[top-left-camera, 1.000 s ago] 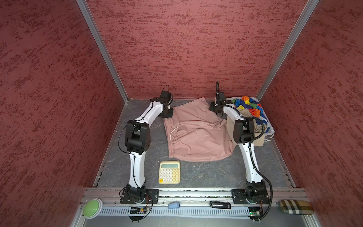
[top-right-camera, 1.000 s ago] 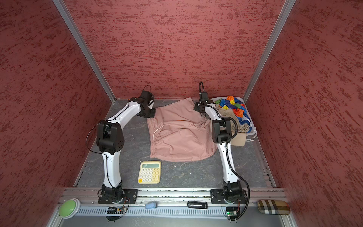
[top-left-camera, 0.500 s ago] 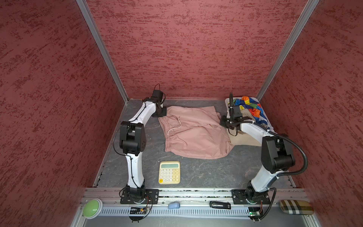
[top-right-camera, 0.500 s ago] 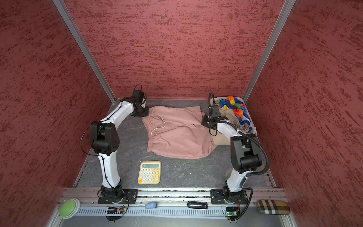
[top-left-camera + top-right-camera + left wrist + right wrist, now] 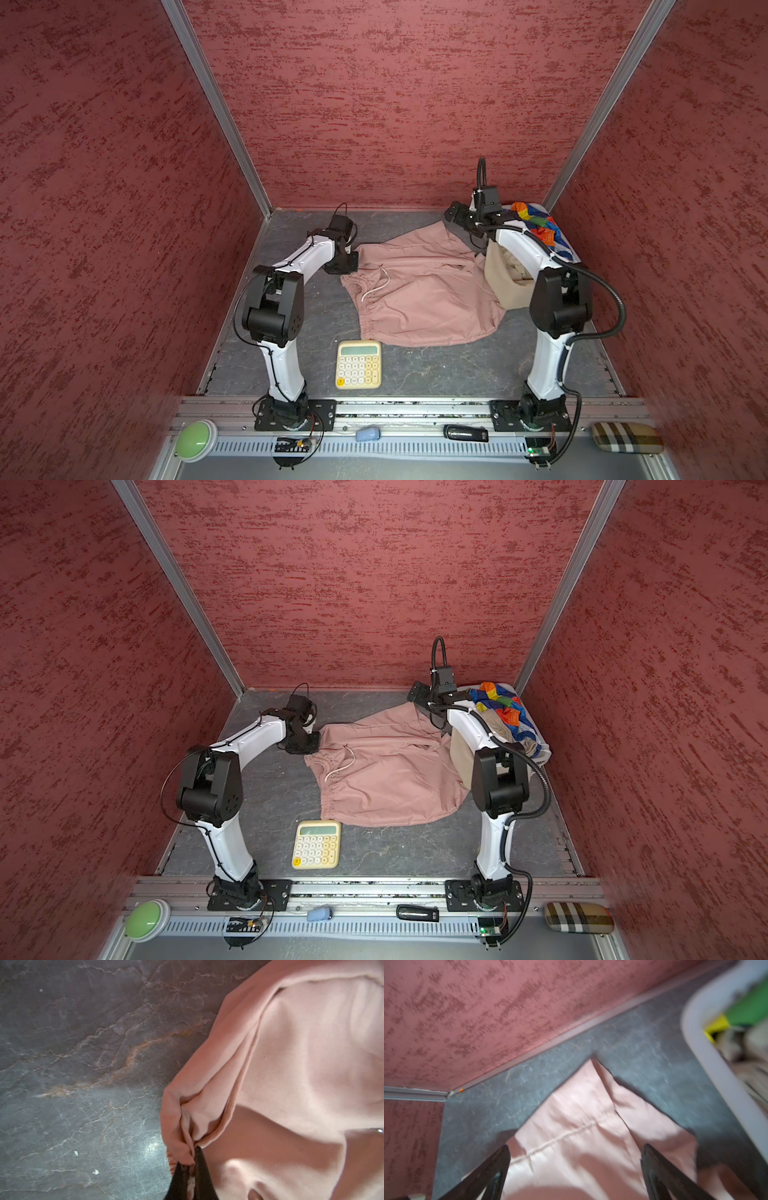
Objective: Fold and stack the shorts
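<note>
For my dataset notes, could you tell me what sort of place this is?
Probably a robot test cell rather than a home: left arm and right arm bolted to a metal rail, red panel walls boxing in the table.

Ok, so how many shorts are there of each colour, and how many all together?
pink shorts: 1
beige shorts: 1
rainbow shorts: 1
Total: 3
</note>
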Available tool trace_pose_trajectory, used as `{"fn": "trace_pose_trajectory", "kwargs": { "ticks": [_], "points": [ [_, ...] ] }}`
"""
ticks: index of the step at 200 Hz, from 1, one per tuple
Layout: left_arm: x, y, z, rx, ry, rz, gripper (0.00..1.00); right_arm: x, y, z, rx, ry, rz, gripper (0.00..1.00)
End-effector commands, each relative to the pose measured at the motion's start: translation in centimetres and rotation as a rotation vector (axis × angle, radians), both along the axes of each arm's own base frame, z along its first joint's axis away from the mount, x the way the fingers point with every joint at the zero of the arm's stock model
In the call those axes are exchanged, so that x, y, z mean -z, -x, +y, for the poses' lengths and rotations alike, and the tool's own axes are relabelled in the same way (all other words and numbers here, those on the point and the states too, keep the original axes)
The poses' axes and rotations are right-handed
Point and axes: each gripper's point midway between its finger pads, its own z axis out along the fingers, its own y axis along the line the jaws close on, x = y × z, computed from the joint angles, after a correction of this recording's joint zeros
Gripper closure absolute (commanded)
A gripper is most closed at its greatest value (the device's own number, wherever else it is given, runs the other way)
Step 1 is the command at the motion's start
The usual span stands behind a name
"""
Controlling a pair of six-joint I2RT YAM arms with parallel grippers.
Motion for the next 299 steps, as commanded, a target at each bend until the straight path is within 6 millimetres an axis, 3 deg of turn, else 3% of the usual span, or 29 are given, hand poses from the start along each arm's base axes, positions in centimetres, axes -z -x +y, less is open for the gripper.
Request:
{"fn": "trace_pose_trajectory", "kwargs": {
  "ticks": [1,55,80,107,135,157,179,204,222,230,266,299],
  "points": [
    [-2.6,-1.3,-0.3,0.004,0.015,-0.083,1.0,5.9,-1.1,0.0,-0.009,0.048,0.153,0.01],
    [-2.6,-1.3,-0.7,0.021,0.017,-0.077,1.0,11.9,-3.1,0.7,-0.1,0.103,0.224,0.17],
    [-2.7,-1.3,-1.0,0.03,0.019,-0.076,1.0,13.5,-3.8,0.7,-0.122,0.116,0.228,0.24],
    [-2.8,-1.1,-1.3,0.039,0.016,-0.079,1.0,14.6,-4.2,1.0,-0.139,0.114,0.233,0.37],
    [-3.1,-1.3,-1.5,0.042,0.017,-0.085,1.0,15.0,-4.6,1.4,-0.152,0.082,0.225,0.57],
    [-3.3,-1.4,-1.9,0.044,0.032,-0.092,1.0,15.4,-4.8,1.7,-0.152,0.05,0.228,0.66],
    [-3.6,-1.5,-2.2,0.05,0.035,-0.1,1.0,15.9,-4.8,1.9,-0.152,0.043,0.233,0.68],
    [-4.2,-1.6,-2.1,0.054,0.024,-0.115,1.0,16.0,-5.1,1.6,-0.149,0.028,0.231,0.87],
    [-5.0,-1.8,-1.7,0.057,0.008,-0.137,1.0,13.8,-5.6,1.5,-0.151,0.015,0.202,1.0],
    [-5.3,-1.9,-1.5,0.059,-0.004,-0.151,1.0,12.3,-5.9,1.4,-0.154,0.011,0.178,1.0],
    [-6.9,-3.5,0.2,0.029,-0.03,-0.205,1.0,2.9,-6.3,-0.1,-0.135,-0.013,0.046,1.0],
    [-10.5,-6.3,2.2,-0.031,-0.018,-0.298,1.0,-5.5,-4.7,-1.9,-0.127,-0.038,-0.06,1.0]
  ]
}}
